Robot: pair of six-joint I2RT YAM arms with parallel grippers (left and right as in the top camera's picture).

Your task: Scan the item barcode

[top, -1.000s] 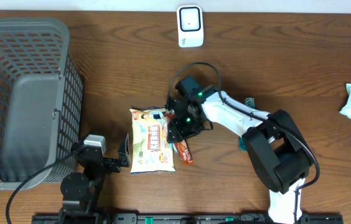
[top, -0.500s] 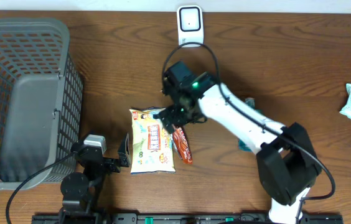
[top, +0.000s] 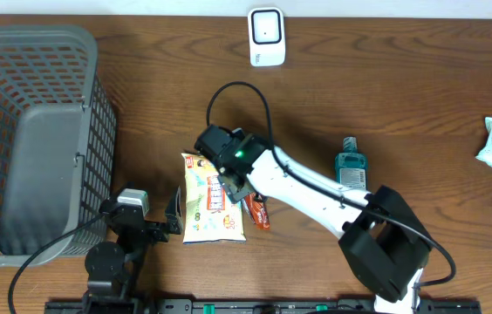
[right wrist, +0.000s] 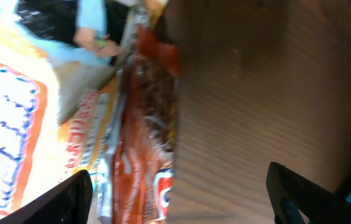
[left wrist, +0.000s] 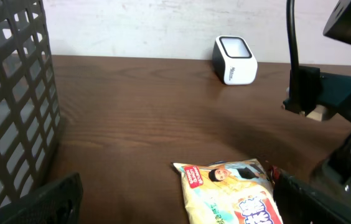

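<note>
My right claw [right wrist: 182,198] hangs wide open over the red wrapper [right wrist: 145,130], gripping nothing. My left claw [left wrist: 185,200] is also wide open and empty. The glossy, crinkled wrapper lies flat on the wood-grain bench [top: 403,78], edge against a yellow snack bag [top: 209,209]. A teal bottle [top: 349,166] stands near. The white scanner [top: 266,37] sits well apart, and the grey mesh basket [top: 45,131] is at the left.

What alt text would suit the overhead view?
The right tool is over a snack bag, beside a red packet, near the middle. A basket stands at the left, a scanner at the far edge, a bottle to the right.
</note>
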